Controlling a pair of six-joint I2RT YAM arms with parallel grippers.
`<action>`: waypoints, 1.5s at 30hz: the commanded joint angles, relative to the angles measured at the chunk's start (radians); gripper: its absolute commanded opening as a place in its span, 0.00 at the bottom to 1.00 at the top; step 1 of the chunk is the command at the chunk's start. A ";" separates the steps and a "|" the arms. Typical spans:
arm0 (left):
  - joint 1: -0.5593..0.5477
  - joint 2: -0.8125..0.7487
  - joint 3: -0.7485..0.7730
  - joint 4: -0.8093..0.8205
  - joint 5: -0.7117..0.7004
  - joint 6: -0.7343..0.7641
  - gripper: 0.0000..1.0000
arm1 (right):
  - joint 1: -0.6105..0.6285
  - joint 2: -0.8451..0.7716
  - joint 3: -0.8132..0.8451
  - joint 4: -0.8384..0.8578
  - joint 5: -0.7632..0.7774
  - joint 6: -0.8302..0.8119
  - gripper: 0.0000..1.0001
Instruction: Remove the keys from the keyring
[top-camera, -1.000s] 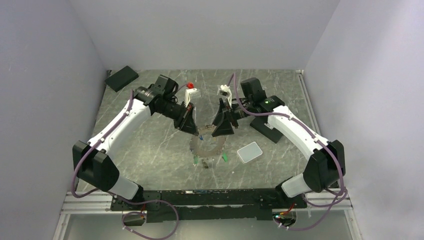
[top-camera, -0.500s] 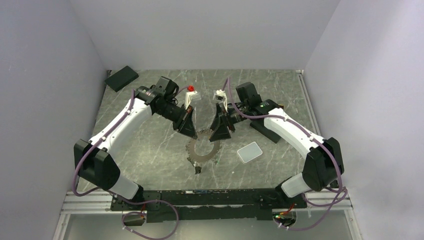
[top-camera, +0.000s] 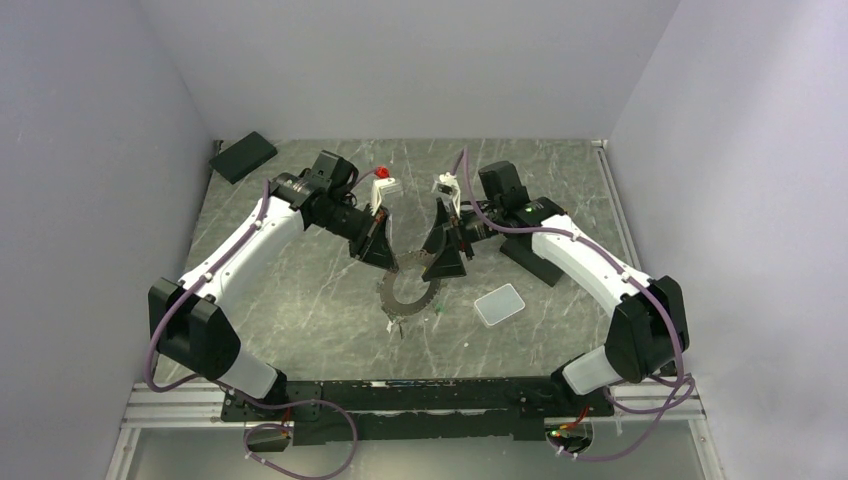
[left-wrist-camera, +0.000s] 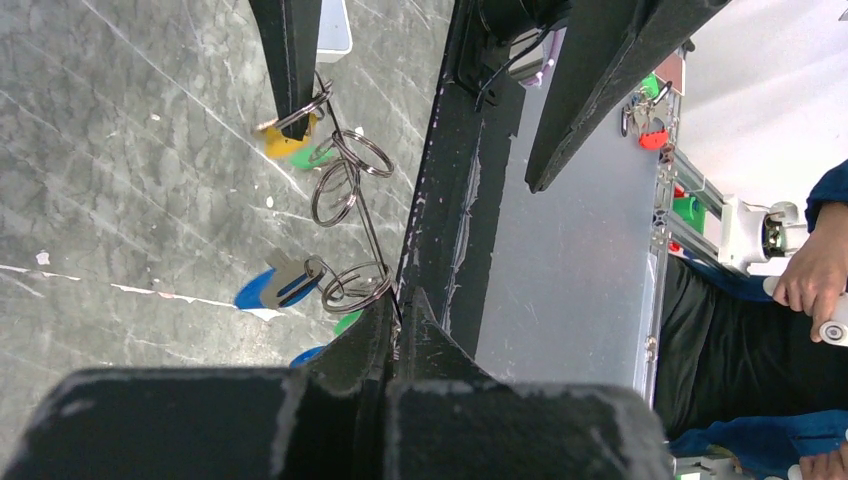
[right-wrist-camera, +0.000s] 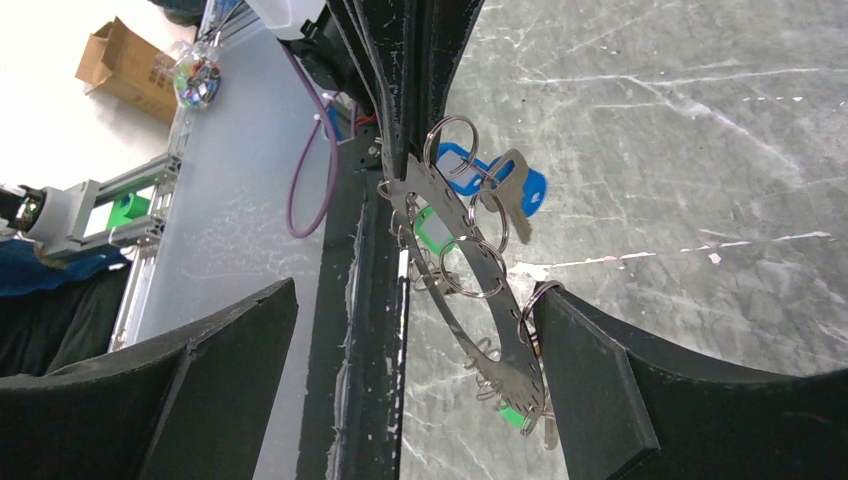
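Nearest the front edge of the table (top-camera: 300, 310), a few keys (top-camera: 397, 322) dangle from the low side of the keyring (top-camera: 395, 300). The ring hangs over the middle of the table. A second ago it sagged lower, with green-tagged keys hanging from it. A grey rounded pad (top-camera: 499, 304) lies to its right, apart from it.

Just behind, the left gripper (left-wrist-camera: 392, 320) is pressed together on the ring's wire, which runs straight out from between its fingers past small split rings and a blue-tagged key (left-wrist-camera: 280, 285).

Opposite it, the right gripper (right-wrist-camera: 415, 295) has just sprung wide. The toothed ring passes between its spread fingers (right-wrist-camera: 590, 380), its edge touching or just beside one of them, and nothing is pinched. Most keys look to be on the ring yet.

I judge that the left arm alone now carries the ring. The right seems to have let go in order to take a fresh hold on a single key or its split ring.

A flat black pad (top-camera: 243, 156) sits at the far left corner.
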 joint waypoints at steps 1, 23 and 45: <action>-0.021 -0.034 0.023 0.055 0.198 0.019 0.00 | -0.018 -0.011 0.002 0.076 0.043 -0.035 0.93; -0.021 0.002 0.032 0.109 0.184 -0.019 0.00 | -0.007 -0.022 -0.026 0.069 -0.053 -0.028 0.82; 0.241 -0.185 -0.079 0.095 0.255 0.083 0.73 | 0.017 -0.004 -0.024 0.160 -0.158 0.136 0.00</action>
